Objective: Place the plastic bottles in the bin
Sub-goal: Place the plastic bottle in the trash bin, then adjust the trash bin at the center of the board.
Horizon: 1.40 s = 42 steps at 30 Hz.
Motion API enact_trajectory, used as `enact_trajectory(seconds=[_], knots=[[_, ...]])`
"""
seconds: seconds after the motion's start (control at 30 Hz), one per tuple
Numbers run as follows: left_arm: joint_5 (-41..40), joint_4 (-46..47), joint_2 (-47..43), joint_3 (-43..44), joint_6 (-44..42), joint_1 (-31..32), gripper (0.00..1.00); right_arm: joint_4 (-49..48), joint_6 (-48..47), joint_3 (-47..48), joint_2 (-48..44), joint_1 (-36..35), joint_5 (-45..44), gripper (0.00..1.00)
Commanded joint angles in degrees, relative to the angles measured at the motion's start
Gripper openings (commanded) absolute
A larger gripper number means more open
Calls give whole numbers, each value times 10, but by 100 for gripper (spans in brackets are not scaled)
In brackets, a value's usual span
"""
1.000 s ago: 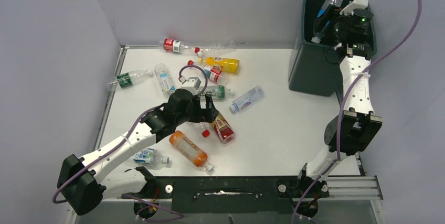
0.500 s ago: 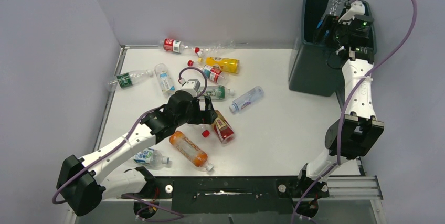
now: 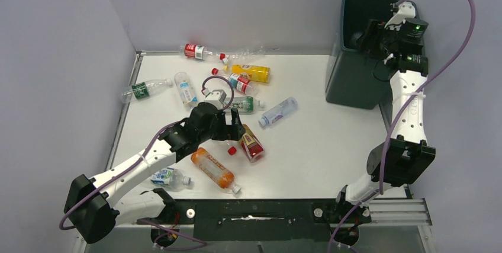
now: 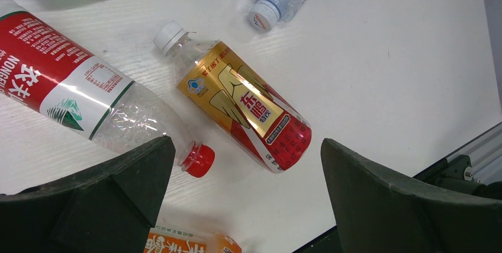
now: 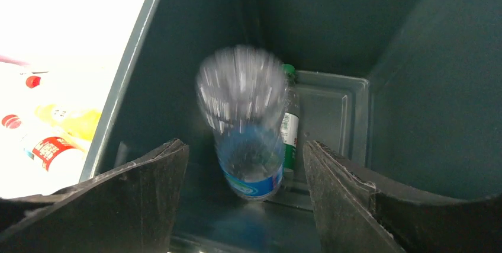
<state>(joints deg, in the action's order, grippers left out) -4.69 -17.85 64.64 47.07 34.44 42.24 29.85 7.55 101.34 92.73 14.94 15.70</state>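
My right gripper [image 3: 366,38] hangs open over the dark green bin [image 3: 355,75]. In the right wrist view a clear blue-labelled bottle [image 5: 245,117], blurred, is loose between my open fingers [image 5: 245,152], inside the bin [image 5: 414,87]. A green-labelled bottle [image 5: 289,128] lies at the bin's bottom. My left gripper [image 3: 235,130] is open and empty, low over the table. Below it lie a gold-and-red bottle [image 4: 245,108], a red-labelled clear bottle [image 4: 89,87] with a red cap, and an orange bottle [image 4: 183,244].
Several more bottles lie across the table's left half: orange [image 3: 213,168], yellow [image 3: 251,72], pale blue [image 3: 278,111], red-labelled [image 3: 198,51], green-labelled [image 3: 142,90], white-blue [image 3: 185,89], and one near the front [image 3: 169,176]. Grey walls enclose the table.
My right gripper held a clear bottle above the bin; it has let go, and the bottle is down inside the bin. The left arm has barely moved.
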Motion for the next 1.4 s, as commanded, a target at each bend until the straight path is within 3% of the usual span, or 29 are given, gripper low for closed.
enact_trajectory(seconds=[0.0,0.1,0.33,0.77,1.37], knots=[[1,15,-10,11,5,2,98,12,-10,10,-29,4,8,72],[1,14,-14,8,5,3,98,17,-10,14,-30,4,8,86],[1,19,-12,9,6,2,98,11,5,16,-45,-14,40,99],[-41,-8,-26,39,-35,1,98,38,-23,-18,-95,-239,-100,98],[-25,-4,-9,47,-41,-1,98,29,-30,-19,-92,-224,-194,99]])
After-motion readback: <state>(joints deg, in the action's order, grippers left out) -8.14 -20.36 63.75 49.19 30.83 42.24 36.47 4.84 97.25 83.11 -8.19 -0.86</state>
